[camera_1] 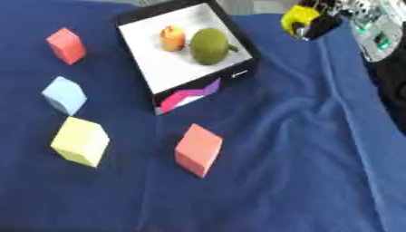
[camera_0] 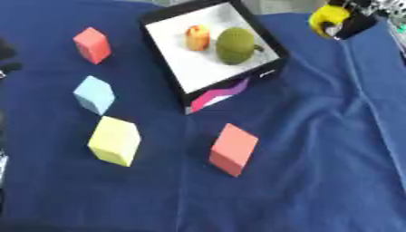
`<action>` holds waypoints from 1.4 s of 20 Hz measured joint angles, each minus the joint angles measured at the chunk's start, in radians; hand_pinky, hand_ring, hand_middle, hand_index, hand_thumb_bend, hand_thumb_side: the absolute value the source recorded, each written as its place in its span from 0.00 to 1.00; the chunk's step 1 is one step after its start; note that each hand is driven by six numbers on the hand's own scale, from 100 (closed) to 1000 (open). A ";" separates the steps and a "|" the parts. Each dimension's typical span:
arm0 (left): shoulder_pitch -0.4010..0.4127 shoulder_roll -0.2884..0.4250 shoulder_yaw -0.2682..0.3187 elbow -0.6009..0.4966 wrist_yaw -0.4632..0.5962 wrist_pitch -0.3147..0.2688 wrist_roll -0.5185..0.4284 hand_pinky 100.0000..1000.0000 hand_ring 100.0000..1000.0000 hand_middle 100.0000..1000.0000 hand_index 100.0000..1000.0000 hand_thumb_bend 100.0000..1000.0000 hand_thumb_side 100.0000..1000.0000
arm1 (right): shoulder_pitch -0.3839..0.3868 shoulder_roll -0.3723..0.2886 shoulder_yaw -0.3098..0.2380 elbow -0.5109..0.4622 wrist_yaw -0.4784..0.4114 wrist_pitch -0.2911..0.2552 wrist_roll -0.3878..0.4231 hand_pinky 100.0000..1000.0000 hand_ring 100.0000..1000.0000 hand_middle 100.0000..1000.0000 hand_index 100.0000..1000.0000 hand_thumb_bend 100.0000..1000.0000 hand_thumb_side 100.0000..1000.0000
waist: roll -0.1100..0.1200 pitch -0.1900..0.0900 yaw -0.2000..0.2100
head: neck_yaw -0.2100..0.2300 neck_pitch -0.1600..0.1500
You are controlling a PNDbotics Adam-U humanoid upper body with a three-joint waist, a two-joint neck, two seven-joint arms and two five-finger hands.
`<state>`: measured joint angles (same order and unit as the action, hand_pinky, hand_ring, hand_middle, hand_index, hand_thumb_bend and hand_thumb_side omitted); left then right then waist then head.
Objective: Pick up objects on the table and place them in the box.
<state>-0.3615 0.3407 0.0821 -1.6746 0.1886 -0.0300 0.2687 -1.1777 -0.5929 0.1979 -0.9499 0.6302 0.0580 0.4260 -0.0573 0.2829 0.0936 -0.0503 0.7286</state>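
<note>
The box has a black rim and a white inside, and stands tilted at the top centre. An orange-yellow fruit and a green round fruit lie in it. On the blue cloth lie a red block, a light blue block, a yellow block and a salmon block. My right hand is at the top right, to the right of the box, curled round a yellow object. Only a dark part of my left hand shows at the left edge.
The blue cloth covers the whole table and has folds on its right side. A silver part of my right arm shows at the top right.
</note>
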 measured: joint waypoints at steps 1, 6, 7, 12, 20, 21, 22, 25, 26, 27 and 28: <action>0.001 0.000 0.000 0.000 0.000 0.000 0.000 0.69 0.70 0.54 0.63 0.00 0.70 | -0.021 0.014 0.010 -0.007 0.002 0.001 0.003 0.67 0.56 0.51 0.62 0.06 0.00 | 0.000 0.000 0.000 | 0.000 0.001; 0.001 0.000 -0.005 0.000 0.000 0.000 -0.005 0.69 0.70 0.55 0.63 0.00 0.70 | -0.110 0.122 0.068 -0.037 0.026 -0.020 0.042 0.67 0.56 0.51 0.62 0.07 0.00 | 0.000 0.000 0.003 | -0.005 0.009; 0.001 0.000 -0.006 0.000 0.000 0.000 -0.007 0.69 0.70 0.55 0.63 0.00 0.70 | -0.123 0.147 0.077 -0.038 0.032 -0.026 0.049 0.67 0.56 0.52 0.62 0.06 0.00 | 0.000 0.000 0.006 | -0.006 0.009; -0.001 -0.004 -0.014 0.000 0.001 0.002 -0.016 0.69 0.70 0.55 0.63 0.00 0.69 | -0.151 0.278 0.114 -0.041 0.059 -0.051 0.068 0.69 0.58 0.53 0.63 0.07 0.00 | 0.000 -0.002 0.017 | -0.018 0.009; -0.019 -0.014 -0.024 0.000 0.005 0.003 -0.027 0.69 0.71 0.55 0.63 0.00 0.69 | -0.099 0.401 0.147 -0.024 0.155 -0.081 0.065 0.71 0.65 0.59 0.69 0.23 0.00 | 0.000 -0.002 0.032 | -0.036 0.004; -0.019 -0.014 -0.025 0.000 0.005 0.003 -0.028 0.69 0.71 0.55 0.63 0.00 0.69 | -0.095 0.408 0.147 -0.012 0.171 -0.084 0.065 0.73 0.71 0.65 0.74 0.29 0.00 | 0.000 -0.002 0.033 | -0.038 0.004; -0.019 -0.014 -0.025 0.000 0.005 0.004 -0.029 0.69 0.71 0.55 0.63 0.00 0.69 | -0.092 0.413 0.144 -0.002 0.186 -0.087 0.066 0.74 0.74 0.69 0.77 0.31 0.00 | 0.000 -0.002 0.034 | -0.038 0.004; -0.019 -0.014 -0.025 0.000 0.005 0.005 -0.030 0.69 0.71 0.55 0.63 0.00 0.70 | -0.087 0.420 0.135 0.020 0.227 -0.102 0.075 0.80 0.86 0.81 0.87 0.45 0.17 | 0.000 -0.002 0.033 | -0.038 0.004; -0.019 -0.014 -0.025 0.000 0.005 0.005 -0.030 0.69 0.71 0.55 0.63 0.00 0.70 | -0.087 0.420 0.130 0.021 0.236 -0.104 0.075 0.81 0.87 0.82 0.88 0.45 0.18 | 0.000 -0.002 0.031 | -0.038 0.004; -0.019 -0.014 -0.025 0.000 0.005 0.005 -0.031 0.69 0.71 0.55 0.63 0.00 0.70 | -0.087 0.420 0.125 0.022 0.242 -0.105 0.074 0.81 0.87 0.82 0.88 0.45 0.18 | 0.000 -0.002 0.030 | -0.038 0.004; -0.018 -0.014 -0.025 0.000 0.005 0.005 -0.031 0.69 0.71 0.55 0.63 0.00 0.70 | -0.087 0.419 0.122 0.021 0.244 -0.106 0.073 0.81 0.87 0.82 0.88 0.45 0.18 | 0.000 -0.002 0.029 | -0.038 0.004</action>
<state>-0.3799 0.3264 0.0572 -1.6742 0.1938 -0.0248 0.2380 -1.2648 -0.1739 0.3195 -0.9291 0.8743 -0.0478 0.4985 -0.0570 0.2811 0.1226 -0.0884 0.7329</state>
